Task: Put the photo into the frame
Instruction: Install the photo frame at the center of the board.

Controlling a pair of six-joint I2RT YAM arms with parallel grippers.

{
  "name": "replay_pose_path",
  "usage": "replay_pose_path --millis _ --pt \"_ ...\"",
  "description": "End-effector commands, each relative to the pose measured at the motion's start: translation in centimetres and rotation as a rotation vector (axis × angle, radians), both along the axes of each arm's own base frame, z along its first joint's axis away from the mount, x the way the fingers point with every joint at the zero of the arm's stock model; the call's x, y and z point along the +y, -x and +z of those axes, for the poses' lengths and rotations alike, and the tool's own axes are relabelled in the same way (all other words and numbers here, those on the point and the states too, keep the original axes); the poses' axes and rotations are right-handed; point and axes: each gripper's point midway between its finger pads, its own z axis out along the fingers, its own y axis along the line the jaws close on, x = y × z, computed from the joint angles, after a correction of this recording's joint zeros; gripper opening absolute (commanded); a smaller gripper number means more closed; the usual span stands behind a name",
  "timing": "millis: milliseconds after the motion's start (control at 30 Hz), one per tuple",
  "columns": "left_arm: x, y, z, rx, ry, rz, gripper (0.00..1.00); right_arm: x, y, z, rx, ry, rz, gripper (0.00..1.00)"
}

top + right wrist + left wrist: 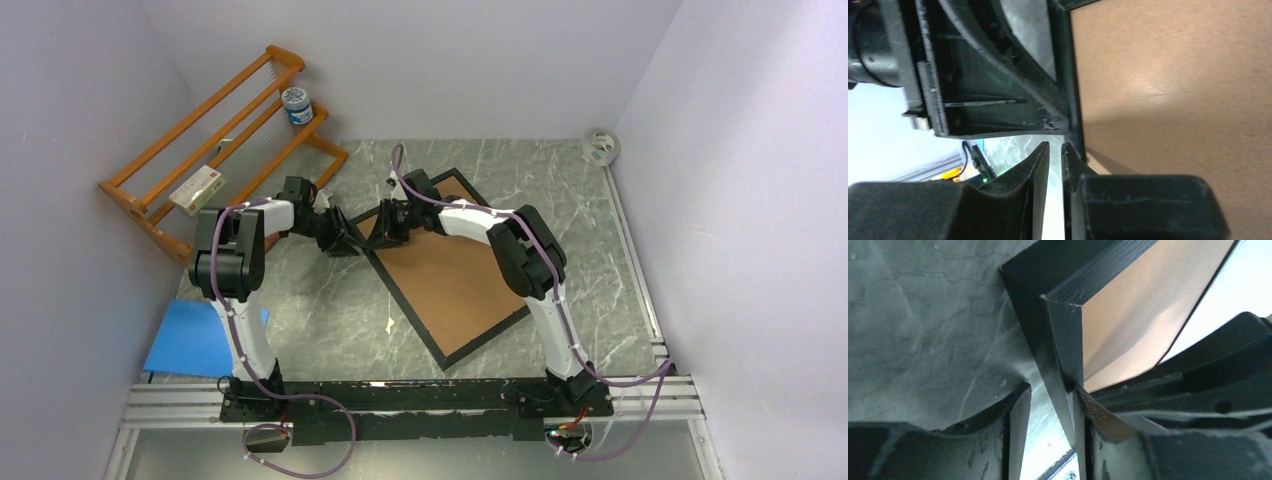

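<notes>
The black frame [408, 308] lies flat on the marble table with a brown backing board [450, 280] inside it. The photo is out of view. Both grippers meet at the frame's far left corner. My left gripper [350, 243] straddles the frame's rail [1058, 340]. Its right finger [1098, 425] touches the rail and its left finger [1015, 415] stands apart, so the left gripper [1053, 389] is open. My right gripper [1055, 146] hangs beside the frame's rail [1063, 60]. A narrow gap shows between its fingers and nothing is in it.
An orange wooden rack [215, 150] at the back left holds a white box [197, 187] and a jar [297, 104]. A blue sheet [195, 338] lies at the near left. A tape roll [601, 146] sits at the back right corner. Walls close in on three sides.
</notes>
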Motion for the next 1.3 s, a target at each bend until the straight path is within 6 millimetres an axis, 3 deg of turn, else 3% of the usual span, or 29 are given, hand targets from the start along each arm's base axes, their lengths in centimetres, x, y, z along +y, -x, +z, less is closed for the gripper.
replay_pose_path --millis 0,233,733,800,1000,1100,1267 --pt "0.1 0.6 -1.2 0.038 -0.004 -0.008 0.38 -0.2 -1.2 -0.5 -0.034 0.033 -0.023 0.19" --pt "0.6 1.3 -2.2 0.08 -0.039 -0.005 0.29 -1.7 -1.5 -2.2 -0.002 0.103 -0.047 0.17" --pt "0.9 1.5 -2.6 0.101 -0.064 -0.005 0.27 -2.4 0.0 -3.6 0.07 0.114 -0.012 0.19" --pt "0.9 1.5 -2.6 0.099 -0.062 -0.006 0.27 -2.1 -0.2 -2.8 0.051 0.086 -0.012 0.2" --pt "0.8 1.5 -2.7 0.104 -0.062 -0.008 0.27 -0.5 -0.8 3.3 -0.089 -0.067 0.02 0.2" --pt "0.9 1.5 -2.7 0.104 -0.062 -0.008 0.26 0.0 -0.5 5.0 -0.135 -0.114 0.045 0.15" --pt "0.9 1.6 -2.7 0.106 -0.065 -0.008 0.26 0.4 0.0 4.3 -0.115 -0.105 0.064 0.08"
